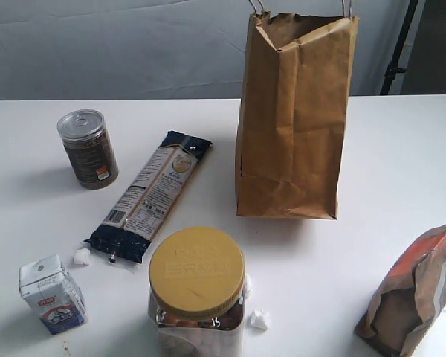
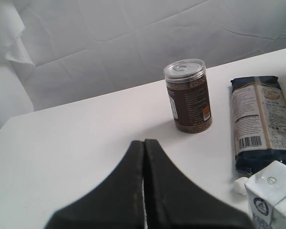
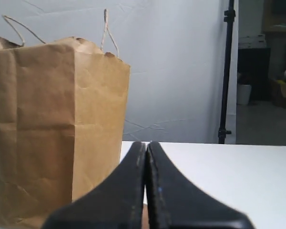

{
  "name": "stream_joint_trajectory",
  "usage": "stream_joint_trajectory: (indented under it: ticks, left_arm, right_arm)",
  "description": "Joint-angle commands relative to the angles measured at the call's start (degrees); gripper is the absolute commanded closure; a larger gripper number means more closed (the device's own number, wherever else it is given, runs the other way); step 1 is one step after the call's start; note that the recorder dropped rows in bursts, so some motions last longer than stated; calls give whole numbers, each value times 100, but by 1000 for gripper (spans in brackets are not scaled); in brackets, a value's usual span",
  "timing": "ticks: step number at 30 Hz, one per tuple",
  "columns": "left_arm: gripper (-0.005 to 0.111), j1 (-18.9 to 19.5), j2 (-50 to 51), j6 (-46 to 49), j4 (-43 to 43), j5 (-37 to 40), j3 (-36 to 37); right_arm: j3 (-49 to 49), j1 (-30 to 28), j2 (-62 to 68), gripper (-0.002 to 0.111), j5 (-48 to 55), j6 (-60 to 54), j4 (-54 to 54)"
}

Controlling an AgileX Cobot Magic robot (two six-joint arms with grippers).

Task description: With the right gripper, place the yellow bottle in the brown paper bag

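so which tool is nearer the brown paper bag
Right. The right tool faces the brown paper bag close up; the left tool faces the brown can and white carton, no bag in its view.

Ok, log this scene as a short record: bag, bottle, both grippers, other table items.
brown paper bag: upright on white table, top open
yellow bottle: not seen in any view
right gripper: shut, nothing held
left gripper: shut, nothing held
other items: brown can, dark packet, small carton, yellow-lidded jar, printed pouch
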Motion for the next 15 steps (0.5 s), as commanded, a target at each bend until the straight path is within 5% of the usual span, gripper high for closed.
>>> stream_joint_trajectory:
  ticks: [1, 9, 15]
  left_arm:
    - [107, -23, -13, -41, -7, -17, 27]
    - [107, -23, -13, -41, -7, -17, 27]
    - [107, -23, -13, -41, -7, -28, 27]
  right_arm:
    - [21, -127, -504, 108, 724, -15, -547]
    - [21, -1073, -1482, 108, 1848, 669, -1420]
    - [21, -1072, -1482, 108, 2044, 972, -1534]
